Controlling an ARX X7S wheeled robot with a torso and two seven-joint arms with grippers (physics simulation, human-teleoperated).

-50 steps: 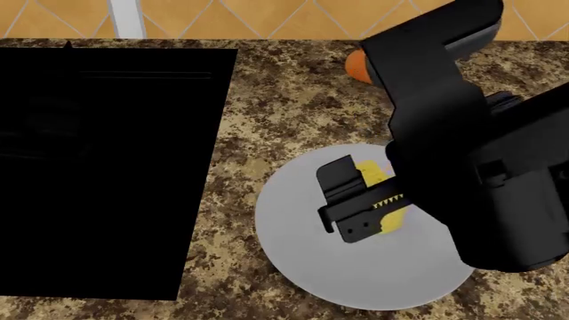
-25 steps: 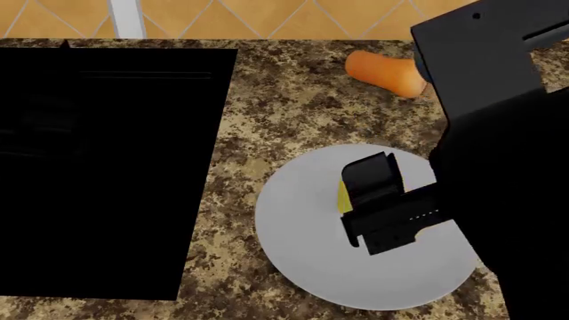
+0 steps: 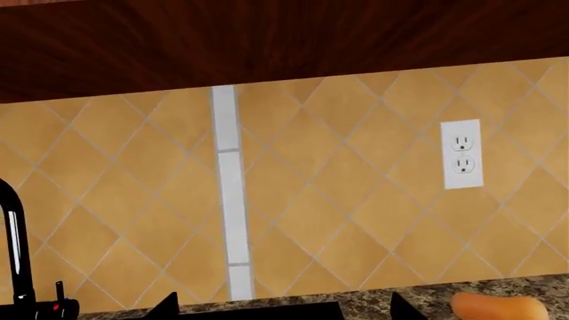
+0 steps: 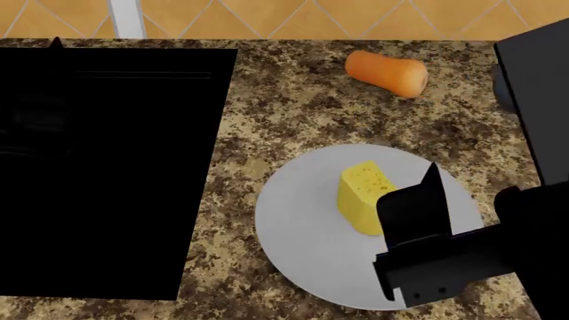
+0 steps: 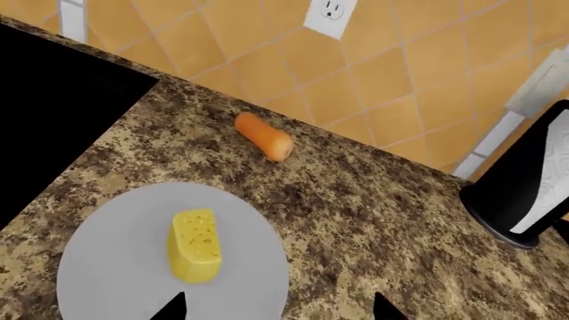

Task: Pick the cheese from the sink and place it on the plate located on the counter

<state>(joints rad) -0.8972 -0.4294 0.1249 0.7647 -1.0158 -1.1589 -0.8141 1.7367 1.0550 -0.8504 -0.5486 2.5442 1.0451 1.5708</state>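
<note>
The pale-yellow cheese (image 4: 363, 193) stands free on the white plate (image 4: 294, 227), which lies on the granite counter (image 4: 294, 100) right of the black sink (image 4: 98, 167). My right gripper (image 4: 418, 207) is open and empty, raised just right of the cheese and apart from it. In the right wrist view the cheese (image 5: 196, 245) sits on the plate (image 5: 98, 273) ahead of the spread fingertips of the gripper (image 5: 277, 307). My left gripper (image 3: 282, 308) is open and empty, held over the sink's back edge (image 3: 258, 312) and facing the tiled wall.
An orange squash (image 4: 387, 72) lies on the counter behind the plate, near the wall. A black faucet (image 3: 13, 247) stands at the sink's back. A black-and-white upright holder (image 5: 524, 187) stands on the counter further right. A wall outlet (image 3: 462, 155) is above the squash.
My right gripper opened, let go of the cheese and pulled back to the lower right. The cheese now stands uncovered on the plate. The arm no longer hides the squash.
</note>
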